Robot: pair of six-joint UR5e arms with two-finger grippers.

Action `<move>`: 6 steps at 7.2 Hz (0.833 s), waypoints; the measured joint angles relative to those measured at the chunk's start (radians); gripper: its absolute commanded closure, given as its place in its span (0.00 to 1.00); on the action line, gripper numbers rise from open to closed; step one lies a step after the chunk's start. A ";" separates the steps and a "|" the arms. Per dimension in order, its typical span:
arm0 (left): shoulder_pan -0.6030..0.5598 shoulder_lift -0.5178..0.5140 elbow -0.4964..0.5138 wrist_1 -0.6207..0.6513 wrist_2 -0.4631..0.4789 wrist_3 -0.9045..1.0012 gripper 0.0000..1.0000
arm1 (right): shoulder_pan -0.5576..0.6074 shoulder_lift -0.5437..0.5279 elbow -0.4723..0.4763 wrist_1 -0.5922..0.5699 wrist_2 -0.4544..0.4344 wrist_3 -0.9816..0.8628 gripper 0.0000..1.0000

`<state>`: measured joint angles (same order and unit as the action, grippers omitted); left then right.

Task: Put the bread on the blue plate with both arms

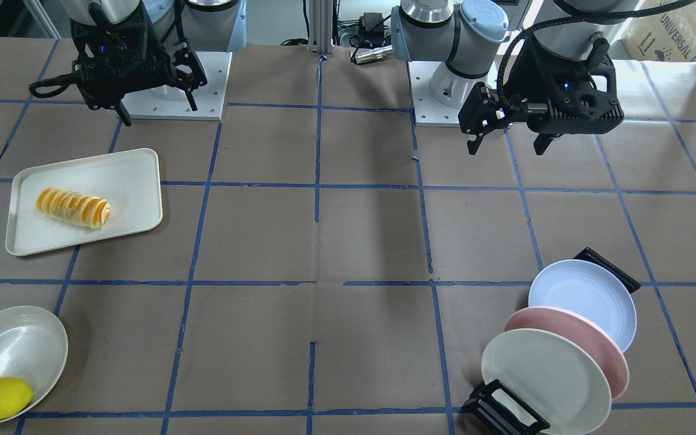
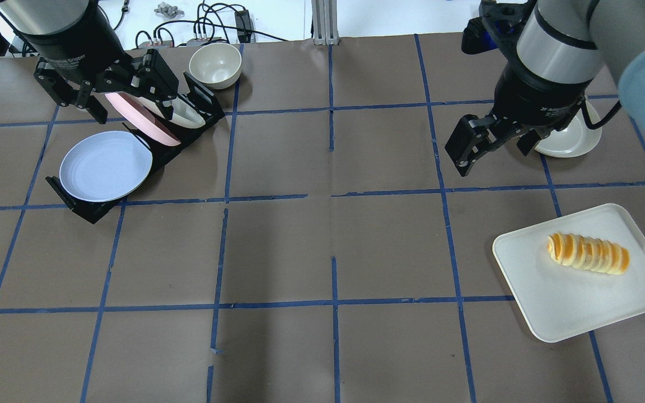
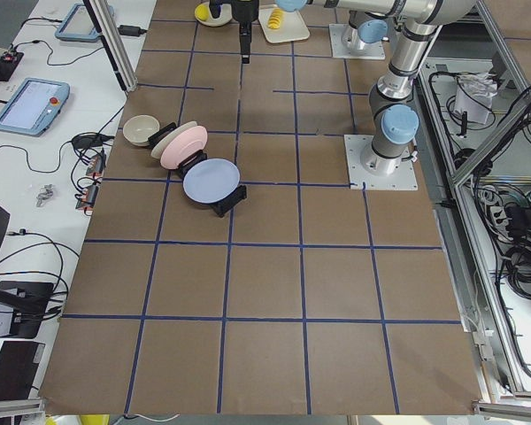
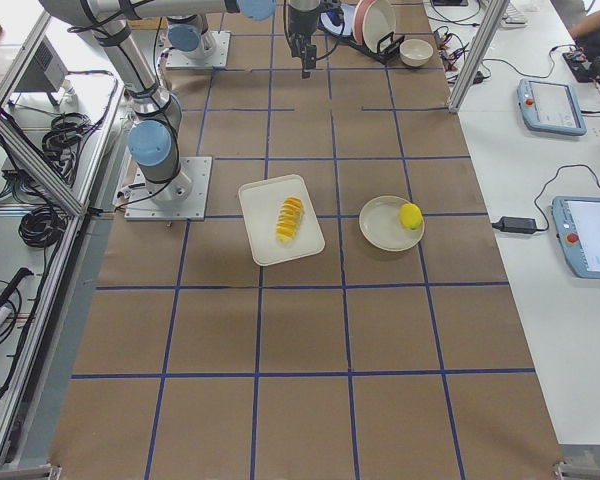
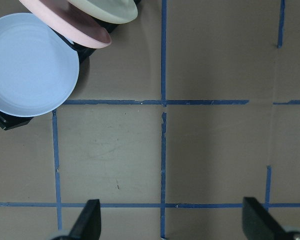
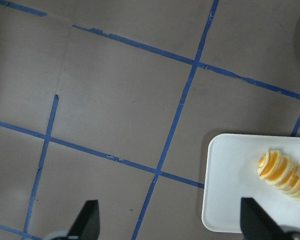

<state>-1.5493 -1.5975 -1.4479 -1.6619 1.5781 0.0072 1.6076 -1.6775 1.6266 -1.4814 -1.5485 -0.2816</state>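
the bread [image 2: 587, 253] is laid on a white tray [image 2: 557, 313] on the robot's right side. in the right wrist view its far end is cut off by the frame edge. the blue plate [image 2: 105, 166] is held tilted in the end slot of a black rack [image 2: 87, 211] on the left side, next to a pink plate [image 1: 565, 326] and a cream plate [image 1: 541, 374]. in the overhead view the cream plate is largely hidden by the left gripper [image 5: 172, 225]. the left gripper and the right gripper [image 6: 171, 222] are held above bare table, fingers spread, nothing gripped.
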 measured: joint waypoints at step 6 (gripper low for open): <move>0.052 -0.070 0.008 0.018 0.003 0.087 0.00 | 0.000 0.001 0.002 -0.002 -0.003 0.000 0.00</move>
<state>-1.4971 -1.6671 -1.4398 -1.6440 1.5808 0.0942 1.6076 -1.6766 1.6282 -1.4833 -1.5515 -0.2820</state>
